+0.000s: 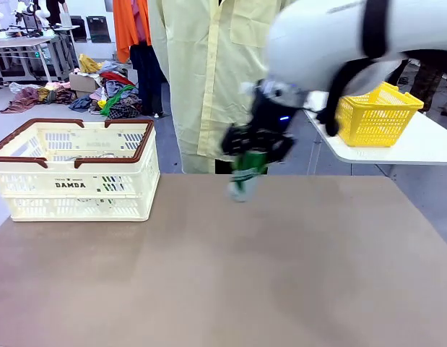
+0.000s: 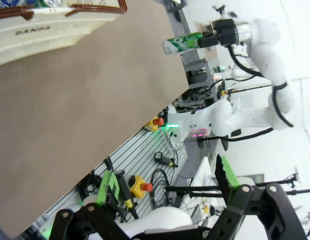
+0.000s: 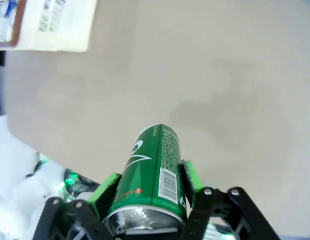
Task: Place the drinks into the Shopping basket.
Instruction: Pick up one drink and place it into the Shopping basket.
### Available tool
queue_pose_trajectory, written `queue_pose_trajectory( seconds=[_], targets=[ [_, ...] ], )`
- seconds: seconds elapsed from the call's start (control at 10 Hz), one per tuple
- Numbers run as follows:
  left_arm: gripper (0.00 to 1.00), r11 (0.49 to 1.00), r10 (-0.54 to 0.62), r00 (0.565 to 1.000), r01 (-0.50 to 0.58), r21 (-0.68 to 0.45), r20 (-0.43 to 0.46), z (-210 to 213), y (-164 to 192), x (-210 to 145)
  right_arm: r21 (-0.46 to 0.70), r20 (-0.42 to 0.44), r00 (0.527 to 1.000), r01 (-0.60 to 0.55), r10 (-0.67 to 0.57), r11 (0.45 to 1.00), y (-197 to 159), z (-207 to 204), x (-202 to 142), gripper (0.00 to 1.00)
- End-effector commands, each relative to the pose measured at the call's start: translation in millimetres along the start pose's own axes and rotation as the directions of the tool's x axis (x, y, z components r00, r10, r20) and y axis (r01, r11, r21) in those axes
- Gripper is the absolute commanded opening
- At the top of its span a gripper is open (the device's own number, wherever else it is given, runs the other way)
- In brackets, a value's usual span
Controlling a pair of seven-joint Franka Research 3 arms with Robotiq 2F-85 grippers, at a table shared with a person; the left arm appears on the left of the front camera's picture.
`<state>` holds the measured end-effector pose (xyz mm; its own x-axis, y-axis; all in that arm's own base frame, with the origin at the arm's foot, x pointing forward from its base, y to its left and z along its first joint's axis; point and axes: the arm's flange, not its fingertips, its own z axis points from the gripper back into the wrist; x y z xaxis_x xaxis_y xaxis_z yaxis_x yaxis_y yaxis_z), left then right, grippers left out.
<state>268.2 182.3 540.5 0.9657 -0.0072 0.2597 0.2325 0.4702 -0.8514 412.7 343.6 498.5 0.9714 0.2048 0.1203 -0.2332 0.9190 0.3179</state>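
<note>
One green can sits clamped between the right hand's pads.

One green can. One cream crate and one yellow basket, so two containers. Three tables: the brown one and two white ones. Several people.
</note>
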Motion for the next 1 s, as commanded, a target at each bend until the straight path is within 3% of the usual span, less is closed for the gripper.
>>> queue_pose_trajectory(
  seconds=[0.0,0.1,0.2,0.3,0.9],
  targets=[
    [1.00,1.000,0.007,1.000,-0.007,-0.016,0.008,0,-4,0,-0.051,0.014,0.999,0.032,-0.031,0.998,40,-54,28,0.00],
    [1.00,1.000,0.007,1.000,-0.007,-0.016,0.008,0,-4,0,-0.054,-0.025,1.000,0.014,-0.015,0.998,59,-82,28,0.00],
    [1.00,1.000,0.007,1.000,-0.007,-0.016,0.008,0,-4,0,-0.141,-0.001,1.000,0.009,-0.010,0.990,67,-109,26,0.00],
    [1.00,1.000,0.007,1.000,-0.007,-0.016,0.008,0,-4,0,-0.134,-0.064,0.998,-0.005,-0.004,0.991,68,-126,23,0.00],
    [1.00,1.000,0.007,1.000,-0.007,-0.016,0.008,0,-4,0,-0.129,-0.093,0.995,-0.031,0.019,0.991,54,-154,11,0.00]
  ],
)
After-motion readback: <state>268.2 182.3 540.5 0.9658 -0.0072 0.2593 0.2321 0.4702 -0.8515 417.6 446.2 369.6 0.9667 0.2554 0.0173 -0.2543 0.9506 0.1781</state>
